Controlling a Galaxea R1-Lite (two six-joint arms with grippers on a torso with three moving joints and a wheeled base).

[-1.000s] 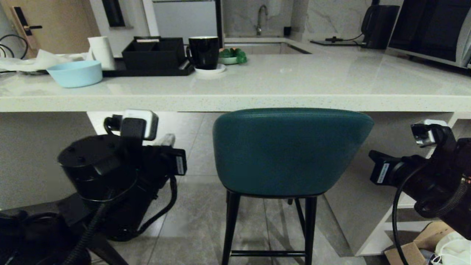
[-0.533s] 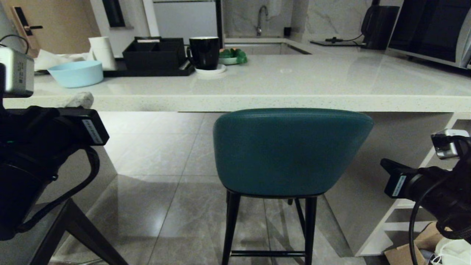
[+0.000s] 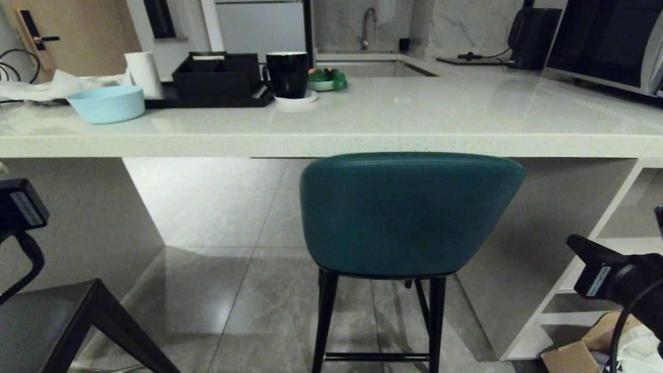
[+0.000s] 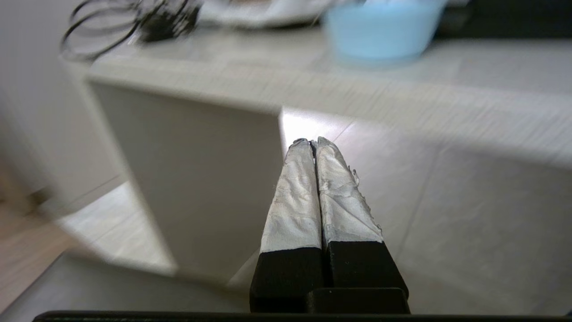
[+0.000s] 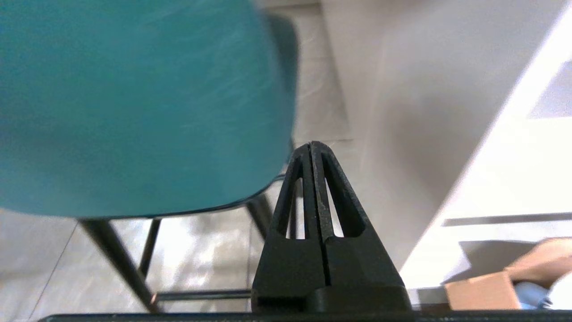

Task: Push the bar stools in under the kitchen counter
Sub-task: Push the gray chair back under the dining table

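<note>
The teal bar stool (image 3: pixel 409 212) stands in the middle, its curved backrest just below the front edge of the pale speckled kitchen counter (image 3: pixel 331 144). A corner of the dark grey-brown stool (image 3: pixel 52 321) shows at the bottom left. My left arm (image 3: pixel 18 207) is at the left edge of the head view. Its left gripper (image 4: pixel 313 142) is shut and empty, pointing at the counter's end panel (image 4: pixel 201 179). My right arm (image 3: pixel 616 280) is low on the right. The right gripper (image 5: pixel 311 144) is shut and empty, just right of the teal stool (image 5: pixel 134 103) and apart from it.
On the counter stand a light blue bowl (image 3: pixel 106 102), a black tray (image 3: pixel 217 77), a black mug (image 3: pixel 287 72) and, at the right, a microwave (image 3: pixel 606 41). White shelves (image 3: pixel 585 290) and a cardboard box (image 3: pixel 580 355) sit at the lower right. Grey tiled floor (image 3: pixel 233 269) lies under the counter.
My left arm has swung from beside the teal stool out to the left edge of the head view. My right arm has sunk lower and further right. The teal stool has not moved.
</note>
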